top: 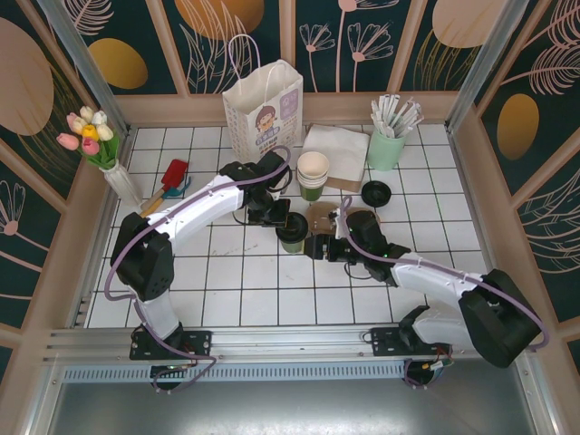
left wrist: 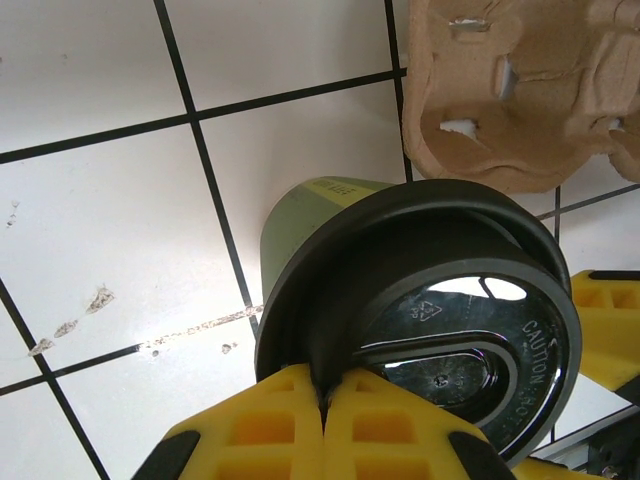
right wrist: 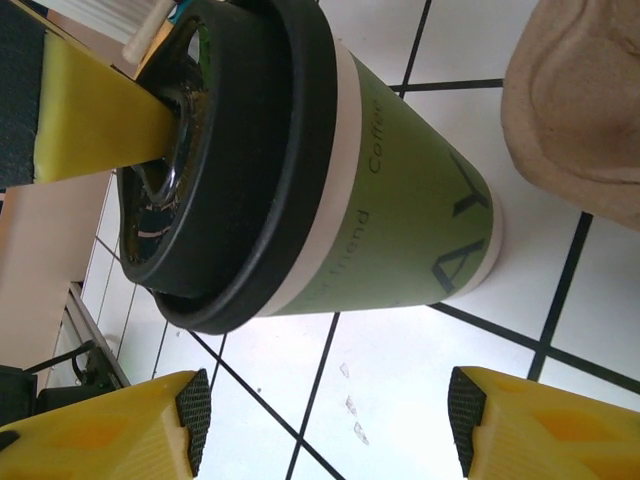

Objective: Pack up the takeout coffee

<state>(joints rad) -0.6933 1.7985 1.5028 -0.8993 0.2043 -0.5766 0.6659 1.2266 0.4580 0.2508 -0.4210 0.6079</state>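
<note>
The takeout coffee (top: 292,232), a small green paper cup with a black lid, stands upright on the white tiles mid-table. My left gripper (top: 279,218) is shut on the near rim of its lid; in the left wrist view the yellow fingers (left wrist: 270,420) pinch the lid edge (left wrist: 330,340), with the green cup wall (left wrist: 300,215) below. My right gripper (top: 317,246) stands open just right of the cup. In the right wrist view the takeout coffee (right wrist: 400,210) lies beyond the spread fingertips (right wrist: 192,420), untouched by them. The white paper bag (top: 263,109) stands at the back.
A brown pulp cup carrier (top: 322,216) lies to the right of the cup, carrier (left wrist: 510,90) close by. A stack of cups (top: 314,174), napkins (top: 333,145), a mint pot of straws (top: 387,145), a loose black lid (top: 376,193) sit further back. Flower vase (top: 101,149) far left.
</note>
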